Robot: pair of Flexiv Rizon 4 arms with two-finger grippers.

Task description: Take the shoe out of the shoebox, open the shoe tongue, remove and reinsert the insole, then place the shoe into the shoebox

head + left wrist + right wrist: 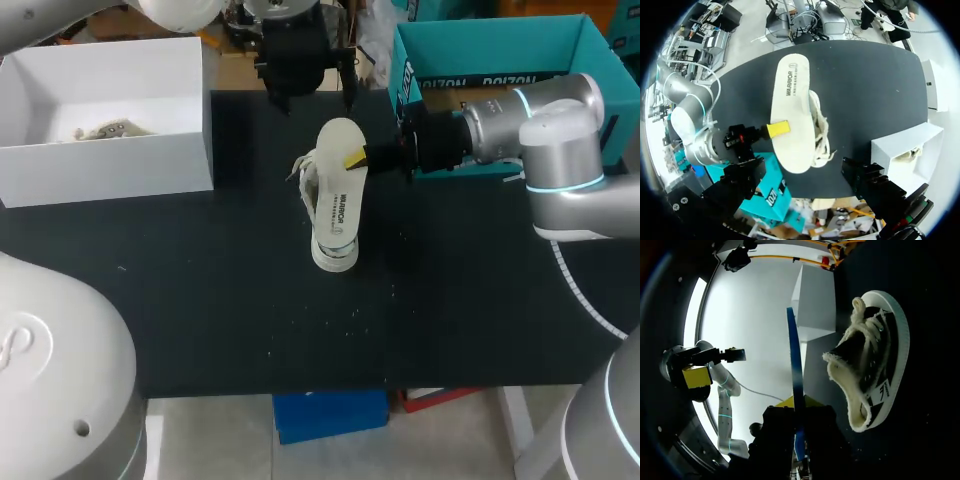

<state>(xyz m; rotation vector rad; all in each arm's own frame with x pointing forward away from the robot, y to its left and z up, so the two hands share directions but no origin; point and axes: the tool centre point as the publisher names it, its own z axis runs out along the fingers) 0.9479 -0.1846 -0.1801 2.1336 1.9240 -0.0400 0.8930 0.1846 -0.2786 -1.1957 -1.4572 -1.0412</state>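
Note:
A black low-top shoe (335, 225) with loose laces lies on the black table (200, 300). Just above it hangs the white insole (338, 135), with my right gripper (355, 157) shut on its edge from the right. In the right wrist view the insole (795, 355) shows edge-on, blue underneath, rising from between the fingers, and the shoe (875, 365) lies beside it. My left gripper (315, 100) hangs open above and behind the shoe, holding nothing. Its view looks down on the insole (790, 100), the laces (821, 135) and the right gripper (777, 129).
An open white box (110, 150) with the other shoe inside stands at the table's back left. An open teal box (500, 45) stands at the back right, behind my right arm. The front half of the table holds only small specks.

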